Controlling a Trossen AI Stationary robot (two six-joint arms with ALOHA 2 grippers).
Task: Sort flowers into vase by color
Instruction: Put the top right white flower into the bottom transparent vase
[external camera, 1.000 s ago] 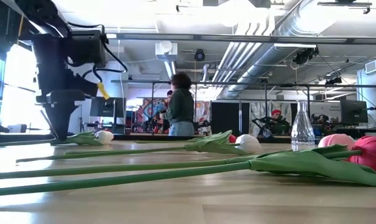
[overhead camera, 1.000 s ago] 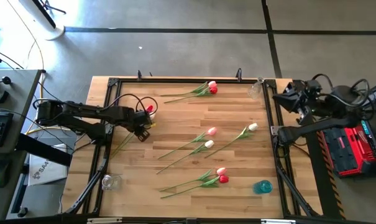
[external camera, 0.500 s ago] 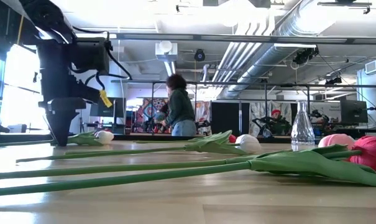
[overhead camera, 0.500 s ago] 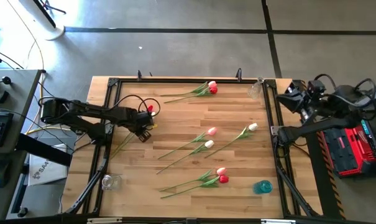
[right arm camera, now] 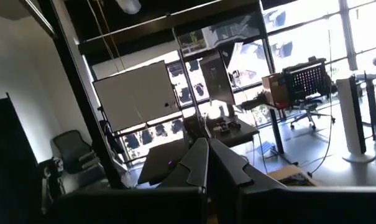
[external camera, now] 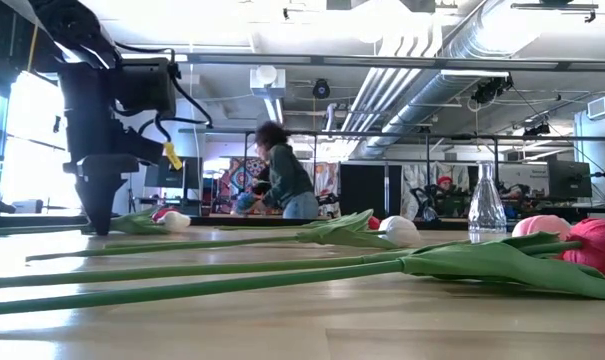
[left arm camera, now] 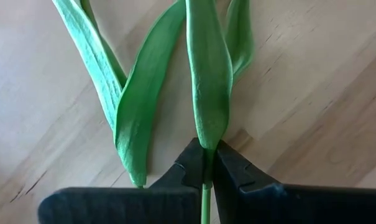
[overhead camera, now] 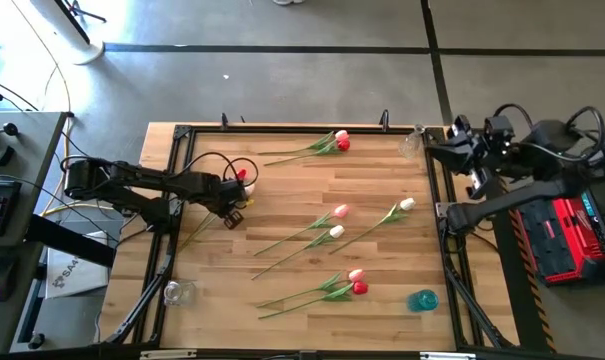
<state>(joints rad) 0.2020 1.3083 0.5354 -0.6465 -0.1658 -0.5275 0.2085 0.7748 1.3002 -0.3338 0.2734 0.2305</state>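
Left gripper (left arm camera: 205, 163) pinches a tulip stem (left arm camera: 204, 199) near table's left edge (overhead camera: 175, 210); right gripper (right arm camera: 207, 163) closed.

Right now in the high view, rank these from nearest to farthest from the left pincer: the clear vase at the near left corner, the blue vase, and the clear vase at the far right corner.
From the left pincer, shut on a flower stem:
1. Clear vase at the near left corner, nearest.
2. Clear vase at the far right corner, across the table.
3. Blue vase, near right corner, farthest, though only slightly beyond the second.

bright window glare, dim backlit right wrist view
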